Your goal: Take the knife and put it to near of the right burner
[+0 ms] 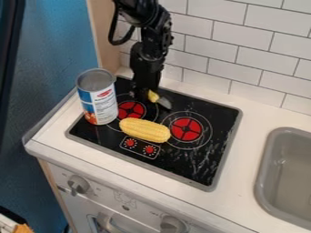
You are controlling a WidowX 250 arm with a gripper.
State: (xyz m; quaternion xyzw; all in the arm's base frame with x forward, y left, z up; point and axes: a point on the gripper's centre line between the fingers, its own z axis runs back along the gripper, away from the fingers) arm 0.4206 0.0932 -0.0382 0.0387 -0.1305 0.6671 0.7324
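Knife (163,103) at tip of claw (144,95), handle (153,96) nearest

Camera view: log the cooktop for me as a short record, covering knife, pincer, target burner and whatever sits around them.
knife: yellow handle, grey blade; behind the gap between the burners
pincer: at the knife's handle; firm grip cannot be told
target: right burner, red, nothing on its centre
left burner: red, just in front of the pincer
corn: lying in front, between the burners
can: upright, left of the left burner
sink: right of the cooktop
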